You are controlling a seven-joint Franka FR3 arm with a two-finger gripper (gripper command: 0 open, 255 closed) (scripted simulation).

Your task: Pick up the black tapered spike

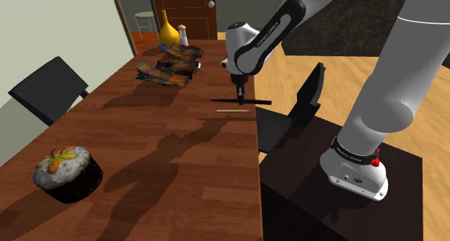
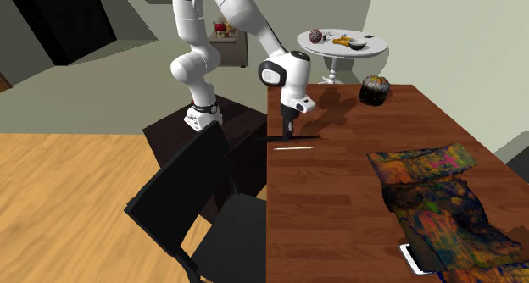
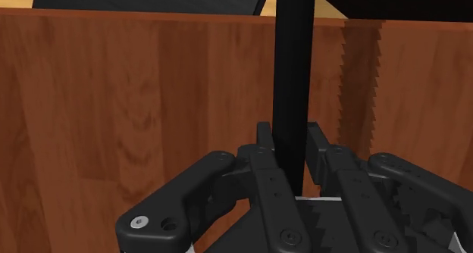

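The black tapered spike is a long thin rod held level near the wooden table's edge beside the stand. My gripper points straight down and is shut on it near its middle. In the second exterior view the gripper clasps the spike just above the tabletop. In the wrist view the spike runs away from between the fingers, which press on both its sides. Its jagged shadow lies apart from it on the wood. A thin pale streak marks the table beside the spike.
A colourful stack, a yellow vase and a white bottle stand at the table's far end. A dark round cake sits at the near corner. Black chairs flank the table. The dark stand is close by.
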